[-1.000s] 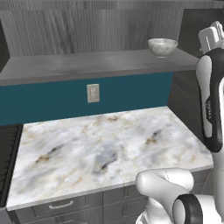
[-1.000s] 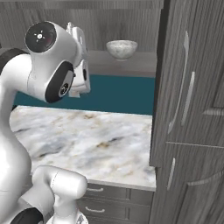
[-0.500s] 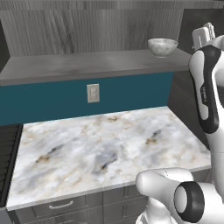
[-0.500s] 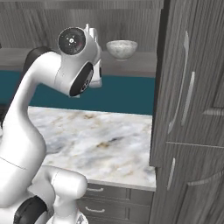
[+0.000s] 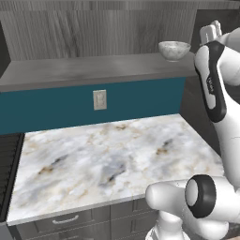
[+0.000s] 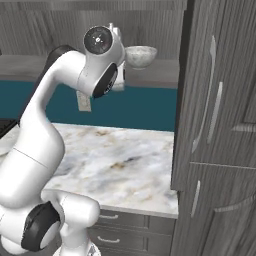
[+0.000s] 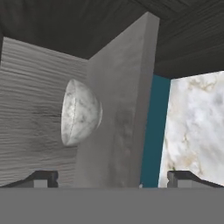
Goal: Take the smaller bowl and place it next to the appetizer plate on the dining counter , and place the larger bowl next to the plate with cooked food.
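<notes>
The smaller bowl point(image 5: 174, 49), mottled grey-white like marble, stands upright at the right end of a grey shelf point(image 5: 93, 70) above the worktop. It also shows in the right base view point(image 6: 140, 56). My gripper point(image 5: 210, 33) is raised to shelf height just right of the bowl and apart from it. The hand view is rolled sideways, so the bowl point(image 7: 81, 112) sits on the shelf point(image 7: 127, 113) ahead of the gripper point(image 7: 113, 179), which is open with nothing between its fingertips point(image 7: 43, 178). The larger bowl, both plates and the dining counter are out of view.
A marble kitchen worktop point(image 5: 108, 159) over grey drawers point(image 5: 70, 220) lies below the shelf, backed by a teal wall with an outlet point(image 5: 99, 99). A tall grey cabinet point(image 6: 215, 125) stands close on the right of the shelf. Wood panelling closes the back.
The arm has swung toward the shelf's right end, bringing the hand closer to the smaller bowl. The bowl has not moved.
</notes>
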